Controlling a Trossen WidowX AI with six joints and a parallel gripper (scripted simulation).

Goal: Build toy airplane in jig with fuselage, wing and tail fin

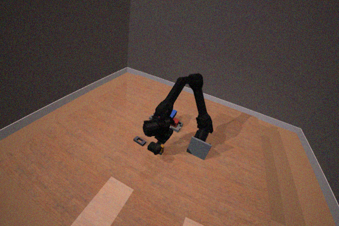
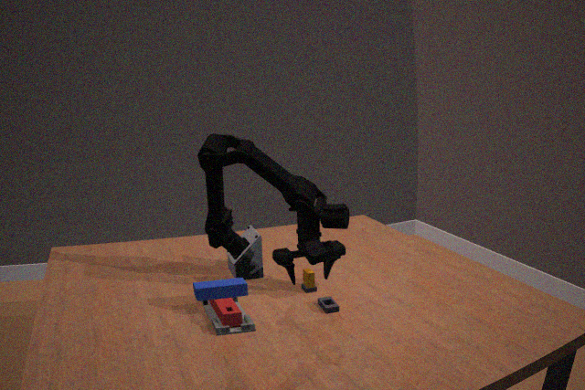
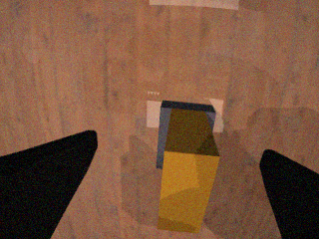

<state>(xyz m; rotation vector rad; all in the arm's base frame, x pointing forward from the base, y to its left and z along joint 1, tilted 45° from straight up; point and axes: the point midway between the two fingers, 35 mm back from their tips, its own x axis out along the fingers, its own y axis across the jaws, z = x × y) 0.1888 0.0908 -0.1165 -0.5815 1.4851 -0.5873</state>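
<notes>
The yellow tail fin (image 1: pixel 162 145) (image 2: pixel 308 279) (image 3: pixel 186 179) stands upright on a small dark stand (image 2: pixel 309 289) (image 3: pixel 161 139). My gripper (image 1: pixel 156 148) (image 2: pixel 308 275) (image 3: pixel 179 149) is open. It is low over the fin, with one finger on each side and neither touching it. The red fuselage (image 1: pixel 175 121) (image 2: pixel 226 310) lies in the grey jig (image 1: pixel 176 128) (image 2: pixel 234 328) to the left. The blue wing (image 1: pixel 173 113) (image 2: pixel 219 288) sits across its far end. A dark socket shows on the fuselage's near end.
An empty dark frame-shaped stand (image 1: pixel 141 139) (image 2: pixel 327 303) lies on the wooden top close to the fin. The arm's grey base block (image 1: pixel 198 147) (image 2: pixel 248 253) stands behind the jig. The table's edge runs along the lower right of the exterior view.
</notes>
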